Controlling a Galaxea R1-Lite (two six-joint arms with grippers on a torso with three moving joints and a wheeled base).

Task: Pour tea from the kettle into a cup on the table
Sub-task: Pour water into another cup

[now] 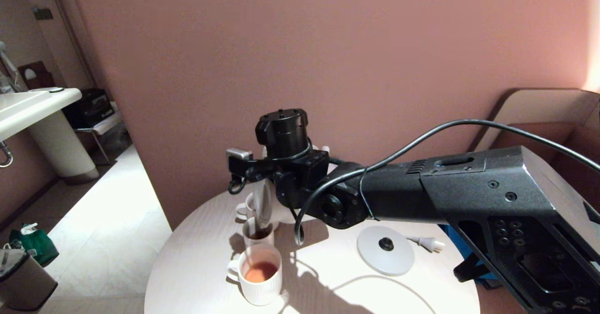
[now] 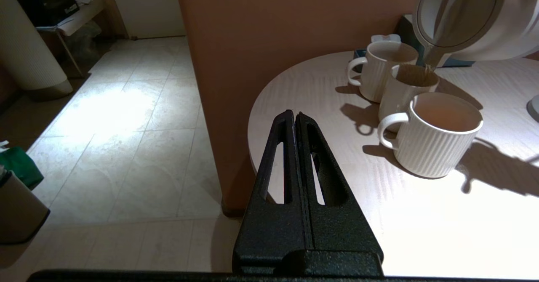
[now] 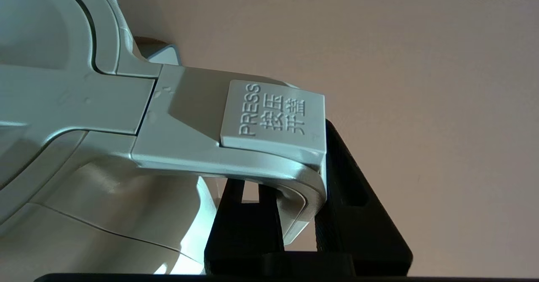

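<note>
Right tool (image 3: 301, 214) and arm hide most of the tilted kettle (image 1: 262, 201).

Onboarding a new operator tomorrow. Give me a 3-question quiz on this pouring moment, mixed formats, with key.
1. True or false: the left hand is shut and holds nothing.
2. Multiple choice: where is the kettle spout aimed?
A. the nearest cup, already holding tea
B. the middle cup
C. the far cup
D. the round base
3. Fill in: the right hand grips the kettle by its ____.

Key:
1. True; it is off the edge of the table, beside the cups.
2. B; the kettle is tilted with its spout over the middle cup.
3. handle
</note>
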